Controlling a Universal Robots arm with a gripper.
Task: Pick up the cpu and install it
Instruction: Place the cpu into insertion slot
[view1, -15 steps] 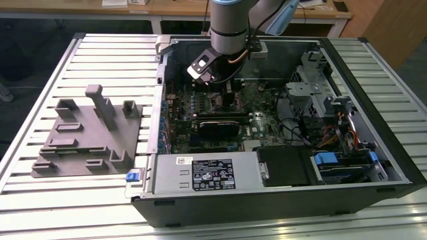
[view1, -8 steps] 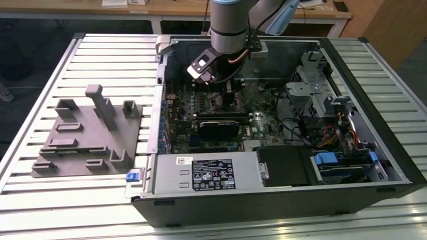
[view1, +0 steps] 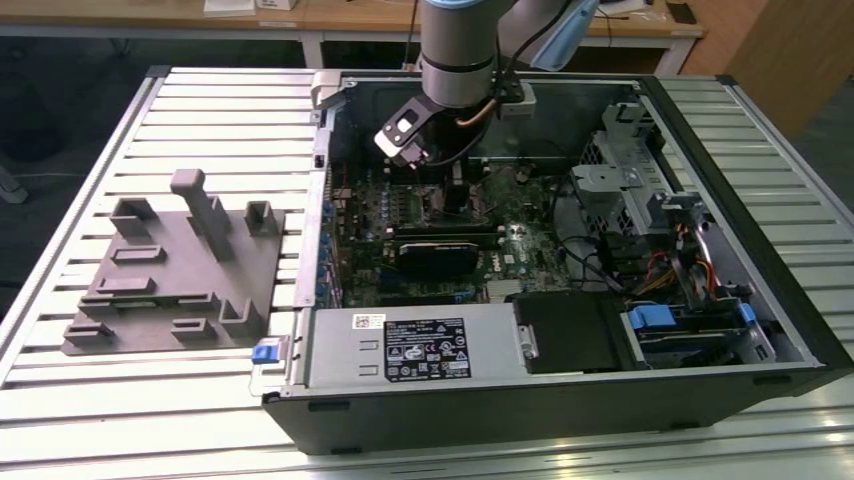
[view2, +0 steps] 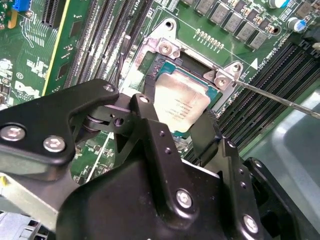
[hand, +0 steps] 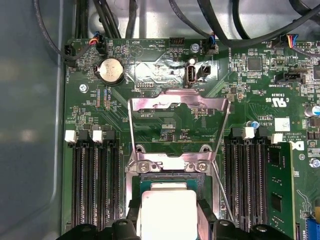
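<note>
Arm is reaching down into the open computer case (view1: 534, 420), which is lying on its side on the slatted desk (view1: 747, 110). The hand (view1: 424, 165) is hanging low over the motherboard (view1: 400, 215), towards the far end of the case. A grey tray (view1: 147, 290) with upright blocks is sitting on the desk just beside the case, on the exterior view's left. In both wrist views the hand (view2: 179, 115) (hand: 169, 220) is pinching the cpu (view2: 180, 102) (hand: 169, 210), with the black fingers (view2: 148, 117) pressing in on two opposite edges of it and the pale metal top facing up. The cpu is sitting directly over the socket (view2: 195, 59); whether it is fully down in it I cannot tell. The load plate (hand: 177, 100) is standing swung open beyond the socket. The wire lever (view2: 280, 98) is standing out from one corner of the socket at an angle. Memory slots (hand: 92, 185) are running alongside the socket on both flanks.
</note>
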